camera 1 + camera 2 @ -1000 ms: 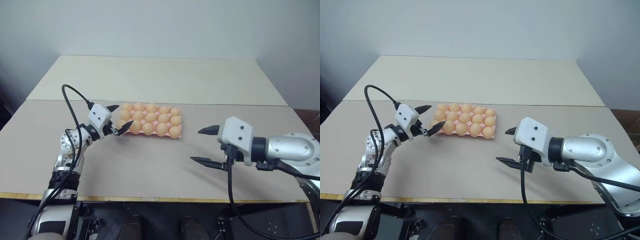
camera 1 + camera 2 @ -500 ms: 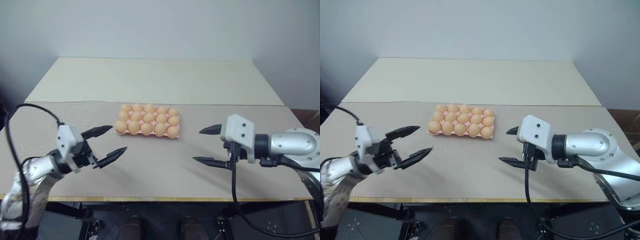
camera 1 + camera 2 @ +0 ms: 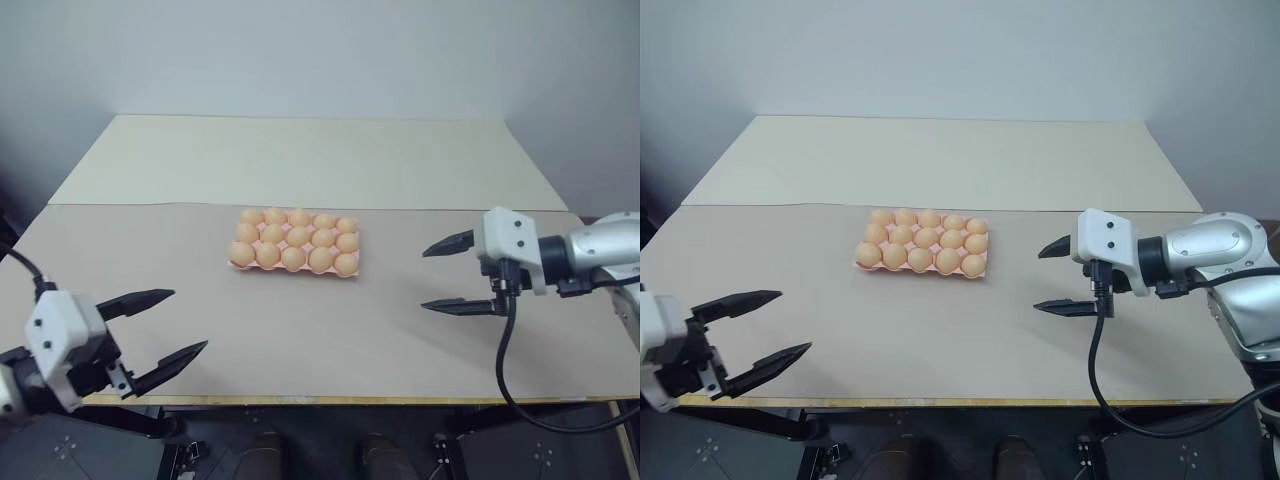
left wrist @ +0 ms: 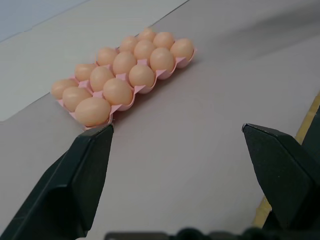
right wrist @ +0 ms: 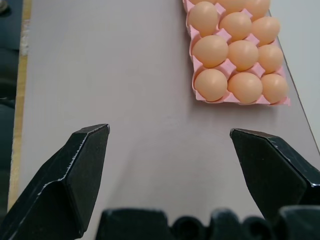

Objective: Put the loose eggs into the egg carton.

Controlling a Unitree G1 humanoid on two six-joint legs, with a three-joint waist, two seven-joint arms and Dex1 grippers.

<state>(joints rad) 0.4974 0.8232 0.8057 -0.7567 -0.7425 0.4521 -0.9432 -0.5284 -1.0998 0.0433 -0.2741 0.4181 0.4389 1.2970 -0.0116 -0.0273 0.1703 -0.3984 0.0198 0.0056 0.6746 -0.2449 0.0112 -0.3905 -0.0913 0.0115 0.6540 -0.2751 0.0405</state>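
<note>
The left hand [image 3: 150, 334] now hangs near the worktop's [image 3: 300, 320] front left edge, well apart from the egg carton [image 3: 352, 267]; a second ago its fingertips were just beside the carton's left end. The right hand [image 3: 447, 275] now sits farther right of the carton than before.

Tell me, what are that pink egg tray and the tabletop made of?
The egg carton looks like thin moulded plastic or foam: evenly pink, smooth, crisp scalloped edges; I can't tell which. The table looks like matte beige laminate board, flat without glare, with a yellowish strip along its front edge.
</note>
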